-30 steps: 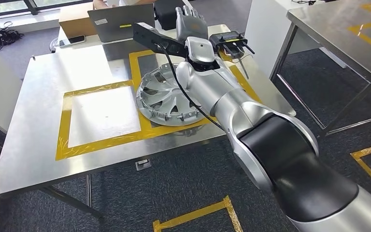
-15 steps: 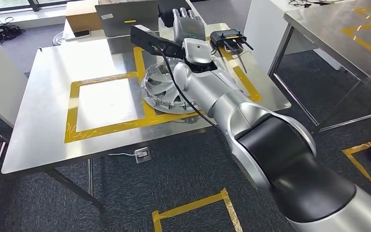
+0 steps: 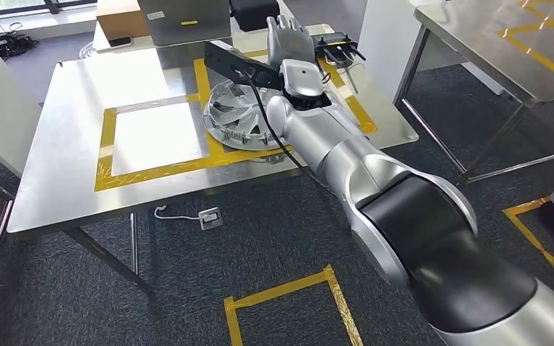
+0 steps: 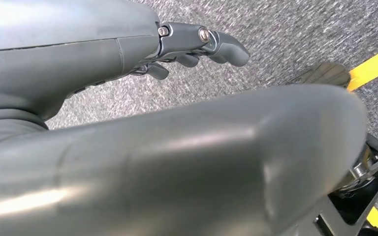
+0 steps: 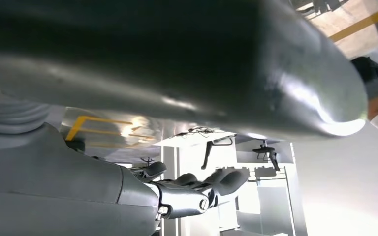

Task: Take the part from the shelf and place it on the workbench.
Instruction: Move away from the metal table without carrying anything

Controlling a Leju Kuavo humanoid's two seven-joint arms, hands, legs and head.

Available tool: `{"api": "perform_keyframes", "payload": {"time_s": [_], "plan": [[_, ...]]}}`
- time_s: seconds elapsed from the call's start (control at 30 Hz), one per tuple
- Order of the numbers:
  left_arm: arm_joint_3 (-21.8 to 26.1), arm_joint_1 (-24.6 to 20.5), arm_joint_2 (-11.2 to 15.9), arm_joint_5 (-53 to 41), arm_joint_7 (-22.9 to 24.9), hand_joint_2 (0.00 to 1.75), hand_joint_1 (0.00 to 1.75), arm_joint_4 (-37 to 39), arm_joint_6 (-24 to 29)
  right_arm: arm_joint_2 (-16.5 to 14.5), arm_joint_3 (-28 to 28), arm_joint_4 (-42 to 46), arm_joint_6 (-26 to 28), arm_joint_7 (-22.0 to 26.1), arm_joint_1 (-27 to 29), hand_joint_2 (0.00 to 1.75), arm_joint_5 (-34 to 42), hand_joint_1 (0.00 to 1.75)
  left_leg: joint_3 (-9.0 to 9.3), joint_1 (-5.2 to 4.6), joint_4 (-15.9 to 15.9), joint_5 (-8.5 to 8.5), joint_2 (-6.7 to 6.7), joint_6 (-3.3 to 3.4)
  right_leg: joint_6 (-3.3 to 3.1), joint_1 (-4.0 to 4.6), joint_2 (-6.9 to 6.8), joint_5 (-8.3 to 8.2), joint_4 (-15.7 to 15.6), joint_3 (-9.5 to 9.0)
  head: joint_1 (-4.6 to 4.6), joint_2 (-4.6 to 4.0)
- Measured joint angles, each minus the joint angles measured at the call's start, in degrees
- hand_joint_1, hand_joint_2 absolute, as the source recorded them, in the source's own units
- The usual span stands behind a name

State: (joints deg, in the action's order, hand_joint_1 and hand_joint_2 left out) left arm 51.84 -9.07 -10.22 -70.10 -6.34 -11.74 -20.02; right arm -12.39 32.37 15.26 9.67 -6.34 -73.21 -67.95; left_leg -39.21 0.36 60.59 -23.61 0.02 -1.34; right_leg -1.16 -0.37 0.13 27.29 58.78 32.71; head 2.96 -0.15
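— Where is the hubcap [image 3: 234, 115] lying, and what room is showing around it?

— It is lying on the steel desk [image 3: 65, 144], overlapping the yellow tape [image 3: 156, 168] between two marked squares. The left square is showing a white sheet. A laptop [image 3: 184, 20] and a black controller [image 3: 335, 49] are sitting along the far edge.

— How are the arms posing?

— The right robot hand [image 3: 288, 40] is reaching over the desk beyond the hubcap, fingers straight and apart, gripping nothing. The left robot hand [image 4: 197, 46] is hanging above grey carpet, fingers loosely curled, gripping nothing.

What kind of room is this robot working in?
Probably a workshop or test lab: steel workbenches with yellow tape squares, a car hubcap on one, and grey carpet.
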Motion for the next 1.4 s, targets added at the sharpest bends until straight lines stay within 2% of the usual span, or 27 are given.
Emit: {"api": "perform_keyframes", "payload": {"time_s": [0.1, 0.13, 0.2, 0.27, 0.33, 0.37, 0.43, 0.47, 0.53, 0.6, 0.63, 0.67, 0.7, 0.77, 0.83, 0.87, 0.9, 0.97, 1.03, 1.1, 1.13, 1.17, 1.23, 1.27, 1.3, 1.33, 1.4], "plan": [[0.0, 0.0, 0.0, -0.1, -0.2, 0.00, 0.00, 0.0, 0.0, -0.1, 0.0, 0.0, 0.0, 0.0, 0.0, 0.00, 0.0, 0.00, -2.57, 0.19, 9.1, -7.72, -0.04, -0.62, -0.57, -0.18, -0.10, -2.04, -0.2, 2.13, -0.09, 0.00], [0.0, 0.0, 0.0, -0.2, -0.2, 0.00, 0.00, 0.0, 0.0, -0.1, 0.0, 0.0, 0.0, 0.0, 0.1, 0.00, -0.1, 0.00, -3.00, 0.25, 12.3, -9.05, -0.03, -0.78, -0.54, -0.17, -0.10, -2.66, -0.2, 2.92, -0.10, 0.00], [0.0, 0.0, 0.0, -0.2, -0.3, 0.00, 0.00, 0.0, 0.0, -0.1, 0.0, 0.0, 0.0, 0.1, 0.2, 0.00, -0.1, 0.00, -1.74, 0.34, 14.2, -7.98, -0.02, -0.95, -0.34, -0.19, -0.11, -3.91, 0.0, 4.58, -0.09, 0.00], [0.0, -0.1, 0.0, -0.2, -0.3, 0.00, 0.00, 0.0, 0.0, -0.1, 0.0, 0.0, 0.0, 0.1, 0.2, 0.00, -0.2, 0.00, 3.03, 0.48, 8.9, -5.80, -0.02, -0.95, 0.11, -0.26, -0.10, -5.08, 0.3, 6.17, -0.09, 0.00], [0.0, -0.1, 0.0, -0.2, -0.4, 0.00, 0.00, 0.0, 0.0, -0.1, 0.0, 0.0, 0.1, 0.2, 0.1, 0.00, -0.3, 0.00, 7.83, 0.30, 1.9, -6.48, -0.19, -0.57, 0.82, -0.21, -0.10, -6.09, 0.6, 7.16, -0.02, 0.00], [0.0, -0.2, 0.0, -0.2, -0.4, 0.00, 0.00, 0.0, 0.0, 0.0, 0.0, 0.1, 0.1, 0.3, 0.1, 0.00, -0.3, 0.00, 8.86, 0.14, 0.0, -7.23, -0.31, -0.22, 1.20, -0.20, -0.11, -6.63, 0.6, 7.33, 0.00, 0.00], [0.0, -0.1, 0.0, -0.2, -0.4, 0.00, 0.00, 0.0, 0.0, 0.0, 0.0, 0.0, 0.1, 0.3, 0.1, 0.00, -0.4, 0.00, 8.53, -0.13, -0.7, -6.66, -0.42, 0.84, 1.99, -0.27, -0.12, -7.75, 0.0, 7.40, 0.01, 0.00], [0.0, -0.1, 0.0, -0.2, -0.3, 0.00, 0.00, 0.0, 0.0, 0.1, 0.0, 0.0, 0.1, 0.3, 0.1, 0.00, -0.4, 0.00, 8.17, -0.11, -0.8, -6.08, -0.33, 1.39, 2.35, -0.37, -0.07, -7.51, 0.1, 7.66, -0.03, 0.00], [0.0, -0.1, 0.0, -0.2, -0.3, 0.00, 0.00, -0.1, 0.0, 0.4, 0.0, 0.0, 0.1, 0.3, 0.2, 0.00, -0.5, 0.00, 6.89, 0.06, -1.1, -4.45, -0.14, 2.41, 2.88, -0.45, -0.01, -3.71, 3.1, 9.04, -0.02, 0.00], [0.0, -0.1, 0.0, -0.2, -0.3, 0.00, 0.00, -0.1, 0.0, 0.5, 0.0, 0.0, 0.1, 0.3, 0.3, 0.00, -0.5, 0.00, 4.99, -0.03, -1.0, -2.80, -0.08, 2.87, 3.12, -0.44, 0.00, 2.38, 10.3, 11.06, 0.04, 0.00], [0.0, -0.1, 0.0, -0.2, -0.3, 0.00, 0.00, -0.1, 0.0, 0.5, 0.0, 0.0, 0.1, 0.3, 0.4, 0.00, -0.6, 0.00, 3.96, -0.12, -1.0, -2.01, -0.07, 2.95, 3.16, -0.40, 0.00, 4.13, 14.0, 11.69, 0.04, 0.00], [0.0, 0.0, -0.1, -0.2, -0.3, 0.00, 0.00, -0.1, 0.0, 0.6, 0.0, 0.0, 0.1, 0.3, 0.5, 0.00, -0.6, 0.00, 2.94, -0.24, -1.0, -1.22, -0.06, 3.00, 3.08, -0.33, 0.00, 4.52, 16.6, 11.66, 0.04, 0.00], [0.0, 0.0, 0.0, -0.2, -0.3, 0.00, 0.00, -0.1, 0.0, 0.6, 0.0, 0.0, 0.1, 0.3, 0.7, 0.00, -0.6, 0.00, 1.97, -0.37, -1.0, -0.47, -0.05, 3.03, 2.87, -0.20, 0.00, 3.71, 17.5, 10.75, 0.04, 0.00], [0.0, 0.0, -0.1, -0.2, -0.3, 0.00, 0.00, -0.1, 0.0, 0.6, 0.0, 0.0, 0.1, 0.3, 0.8, 0.00, -0.7, 0.00, 0.35, -0.65, -0.9, 0.95, -0.05, 3.03, 1.79, 0.35, 0.01, 1.24, 13.0, 5.68, 0.03, 0.00], [0.0, 0.0, -0.3, -0.2, -0.3, 0.00, 0.00, -0.1, 0.0, 0.5, 0.0, 0.2, 0.3, 0.4, 0.6, 0.00, -0.9, 0.00, -0.57, -0.83, -1.0, 2.17, -0.08, 2.70, 0.37, 1.04, -0.16, 2.13, 4.8, -0.62, 0.00, 0.01], [0.0, -0.1, -0.4, -0.2, -0.3, 0.00, 0.00, -0.2, 0.0, 0.4, 0.0, 0.3, 0.4, 0.4, 0.5, 0.00, -0.9, 0.00, -0.68, -0.72, -1.1, 2.71, -0.05, 2.40, -0.07, 1.32, -0.22, 2.96, 1.9, -2.37, 0.07, 0.01], [0.0, -0.1, -0.4, -0.2, -0.4, 0.00, 0.00, -0.2, 0.0, 0.4, 0.0, 0.4, 0.4, 0.4, 0.3, 0.00, -1.0, 0.00, -0.68, -0.60, -1.4, 3.29, -0.01, 2.02, -0.31, 1.50, -0.29, 3.42, 0.2, -3.04, 0.15, 0.00], [0.0, -0.1, -0.4, -0.2, -0.4, 0.00, 0.00, -0.2, 0.0, 0.4, 0.0, 0.5, 0.5, 0.5, 0.2, 0.00, -1.1, 0.00, -0.68, -0.41, -2.0, 4.05, 0.02, 1.29, -0.52, 1.46, -0.36, 2.03, -0.8, -2.61, 0.35, 0.00], [0.0, 0.0, -0.4, -0.2, -0.4, 0.00, 0.00, -0.2, 0.0, 0.2, 0.0, 0.5, 0.4, 0.5, 0.2, 0.00, -1.2, 0.00, -1.59, -0.43, -0.3, 1.15, -0.10, 0.66, -0.86, 1.00, -0.55, 0.12, -1.7, -1.82, 0.18, 0.00], [-0.1, 0.0, -0.3, -0.3, -0.4, 0.00, 0.00, -0.2, 0.0, 0.1, 0.0, 0.5, 0.4, 0.5, 0.2, 0.00, -1.2, 0.00, -3.15, -0.17, 6.0, -4.89, -0.15, 0.00, -0.97, 0.59, -0.61, -1.67, -2.0, -0.24, -0.02, 0.00], [-0.1, 0.0, -0.3, -0.3, -0.4, 0.00, 0.00, -0.2, 0.0, 0.1, 0.0, 0.5, 0.4, 0.5, 0.3, 0.00, -1.3, 0.00, -3.72, 0.02, 9.8, -7.01, -0.15, -0.37, -0.86, 0.43, -0.62, -2.48, -1.9, 0.74, -0.03, 0.00], [-0.1, 0.0, -0.2, -0.3, -0.4, 0.00, 0.00, -0.2, 0.0, 0.1, 0.0, 0.5, 0.4, 0.5, 0.4, 0.00, -1.4, 0.00, -3.86, 0.23, 12.9, -7.69, -0.14, -0.72, -0.70, 0.27, -0.64, -3.24, -1.8, 1.77, -0.03, 0.00], [-0.1, 0.0, -0.1, -0.4, -0.4, 0.00, 0.00, -0.3, 0.0, 0.1, 0.0, 0.5, 0.4, 0.5, 0.6, 0.00, -1.4, 0.00, -1.92, 0.65, 14.1, -5.60, -0.12, -1.35, -0.21, -0.13, -0.68, -4.55, -1.4, 3.87, -0.02, 0.00], [-0.1, -0.1, -0.1, -0.4, -0.4, 0.00, 0.00, -0.3, 0.0, 0.1, 0.0, 0.5, 0.4, 0.5, 0.7, 0.00, -1.5, 0.00, 0.50, 0.91, 11.8, -4.30, -0.11, -1.67, 0.14, -0.33, -0.70, -5.10, -0.9, 4.89, -0.03, 0.00], [-0.1, -0.1, 0.0, -0.4, -0.3, 0.00, 0.00, -0.3, 0.0, 0.1, 0.0, 0.5, 0.4, 0.5, 0.6, 0.00, -1.5, 0.00, 3.64, 1.09, 8.1, -4.31, -0.12, -2.01, 0.54, -0.45, -0.71, -5.56, -0.4, 5.84, -0.06, 0.00], [-0.1, -0.2, 0.0, -0.4, -0.3, 0.00, 0.00, -0.3, 0.0, 0.2, -0.1, 0.5, 0.4, 0.5, 0.6, 0.00, -1.6, 0.00, 6.39, 1.10, 4.5, -5.05, -0.23, -1.88, 0.97, -0.49, -0.71, -5.98, 0.1, 6.59, -0.01, 0.00], [-0.1, -0.3, 0.0, -0.4, -0.3, 0.00, 0.00, -0.4, 0.0, 0.2, -0.2, 0.6, 0.5, 0.5, 0.5, 0.00, -1.6, 0.00, 9.04, 0.83, 0.1, -7.08, -0.45, -1.06, 1.78, -0.45, -0.72, -6.90, 0.5, 7.32, 0.14, 0.00]]}}
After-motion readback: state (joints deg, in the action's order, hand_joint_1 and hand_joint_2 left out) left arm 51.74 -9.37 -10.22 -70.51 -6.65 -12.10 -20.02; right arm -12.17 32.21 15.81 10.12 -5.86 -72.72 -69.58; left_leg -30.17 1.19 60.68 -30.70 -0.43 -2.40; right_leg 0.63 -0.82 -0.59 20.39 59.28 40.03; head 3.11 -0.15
